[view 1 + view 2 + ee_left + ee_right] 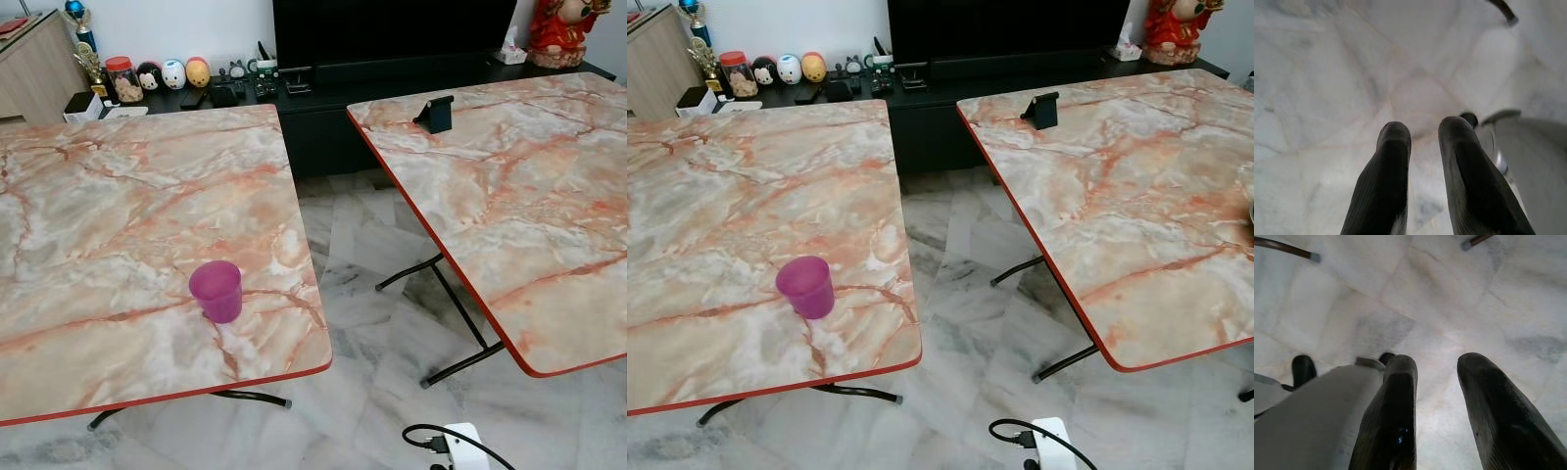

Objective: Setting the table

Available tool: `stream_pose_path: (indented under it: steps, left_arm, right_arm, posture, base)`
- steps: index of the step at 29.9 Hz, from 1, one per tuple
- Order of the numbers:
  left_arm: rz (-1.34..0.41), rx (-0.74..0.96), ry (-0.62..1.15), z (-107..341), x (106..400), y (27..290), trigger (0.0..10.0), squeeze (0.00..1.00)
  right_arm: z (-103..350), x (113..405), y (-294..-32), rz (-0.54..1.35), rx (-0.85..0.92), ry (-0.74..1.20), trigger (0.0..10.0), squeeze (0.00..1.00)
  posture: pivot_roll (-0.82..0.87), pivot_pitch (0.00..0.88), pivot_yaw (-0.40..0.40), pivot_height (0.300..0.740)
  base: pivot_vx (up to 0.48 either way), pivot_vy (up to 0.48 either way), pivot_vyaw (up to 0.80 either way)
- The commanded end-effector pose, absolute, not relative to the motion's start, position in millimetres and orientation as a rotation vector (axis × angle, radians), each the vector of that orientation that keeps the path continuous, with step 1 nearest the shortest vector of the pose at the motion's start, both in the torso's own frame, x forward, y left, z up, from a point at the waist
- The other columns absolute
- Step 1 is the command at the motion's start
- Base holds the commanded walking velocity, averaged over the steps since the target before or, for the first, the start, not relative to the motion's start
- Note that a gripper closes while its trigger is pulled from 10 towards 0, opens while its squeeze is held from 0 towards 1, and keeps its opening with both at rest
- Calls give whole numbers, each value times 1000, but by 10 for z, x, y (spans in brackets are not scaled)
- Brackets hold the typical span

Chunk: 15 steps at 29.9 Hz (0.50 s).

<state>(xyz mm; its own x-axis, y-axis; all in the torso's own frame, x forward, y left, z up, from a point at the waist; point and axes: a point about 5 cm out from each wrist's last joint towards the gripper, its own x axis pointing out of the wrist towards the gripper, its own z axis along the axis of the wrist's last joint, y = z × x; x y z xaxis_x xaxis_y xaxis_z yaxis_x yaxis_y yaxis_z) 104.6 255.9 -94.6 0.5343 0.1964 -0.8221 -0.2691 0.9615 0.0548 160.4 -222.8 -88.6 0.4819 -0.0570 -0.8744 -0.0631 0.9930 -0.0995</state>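
The left gripper point(1420, 147) hung pointing down at the pale marble floor point(1327, 73), its two black fingers point(1386, 176) a narrow gap apart with nothing between them. The right gripper point(1437, 377) hung the same way over the same floor, its fingers point(1498, 411) spread wider, also empty. Both arms appeared idle at the robot's sides, which would explain why each wrist camera looked at tiles and table feet rather than at any dish.

The landmark was a purple cup point(217, 290). It stood upright, mouth up, on the left table point(98, 215), a folding table with a pink marble-pattern top and a red edge. The cup was near that table's front right corner, close to the edge facing the robot, a spot within easy reach of someone standing there. Whether it was already set in its place or was waiting to be carried elsewhere could not be judged from this scene.

To the right of the cup, across a strip of floor, stood a matching right table point(529, 215). A small dark stand point(435, 113) sat on it, far beyond the cup. Behind the cup, past the left table, a low black cabinet point(313, 127) held small figurines point(174, 74). On the floor below and right of the cup lay a white plug block with a black cable point(456, 446).
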Motion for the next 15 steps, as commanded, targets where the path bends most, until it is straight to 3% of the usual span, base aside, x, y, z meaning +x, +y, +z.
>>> stream_pose_path:
  steps: [1,5,6,8,15]
  left_arm:
    - [293,-74,966,-941,1008,2598,10000,0]
    - [223,-7,931,-913,1061,2585,10000,0]
    - [154,13,739,-788,1281,2490,10000,0]
    - [121,67,643,-701,1364,2446,10000,0]
    - [147,85,418,-373,1121,2399,10000,0]
  right_arm:
    - [-903,1565,-2223,9,-126,1081,10000,0]
    - [-927,1526,-2185,17,-130,1090,10000,0]
    - [-929,1524,-2179,21,-134,1093,10000,0]
    - [-930,1523,-2177,27,-140,1095,10000,0]
    - [-921,1494,-2262,23,-146,1099,10000,0]
  posture:
    - [-53,0,30,707]
    - [-24,0,19,707]
    - [-17,0,17,707]
    - [-14,0,15,707]
    - [28,0,2,707]
  base:
    - [0,0,0]
    - [0,0,0]
    - [0,0,0]
    - [0,0,0]
    - [0,0,0]
